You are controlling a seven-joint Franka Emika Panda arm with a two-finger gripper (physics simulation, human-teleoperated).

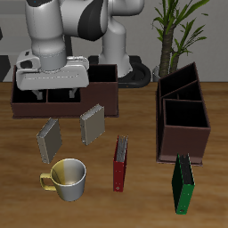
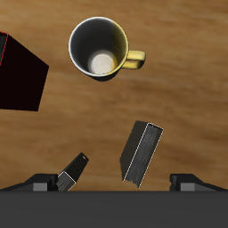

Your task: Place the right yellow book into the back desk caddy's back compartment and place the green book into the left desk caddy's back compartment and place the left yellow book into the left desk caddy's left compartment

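Two pale yellow books stand on the table (image 1: pixel 18 142) below the end effector (image 1: pixel 57 92): going from the view's left, the right yellow book (image 1: pixel 48 140), then the left yellow book (image 1: pixel 92 125), with a yellow mug (image 1: pixel 66 177) nearer the front edge. Next come a red book (image 1: pixel 119 163), the green book (image 1: pixel 183 184), and the left desk caddy (image 1: pixel 183 120); the back desk caddy (image 1: pixel 105 93) sits behind the arm. The end effector hangs above the gap between the yellow books, fingers spread and holding nothing. The step in hand looks like the first grasp, on the right yellow book. To do it well, I would shift the fingers over that book, turn the wrist so they straddle its thin faces, and descend straight so it is not toppled against the mug. The wrist view shows both books (image 2: pixel 141 151) upright but turned at an angle, so the fingers should close squarely. No brand, label or writing can be read on any cover.
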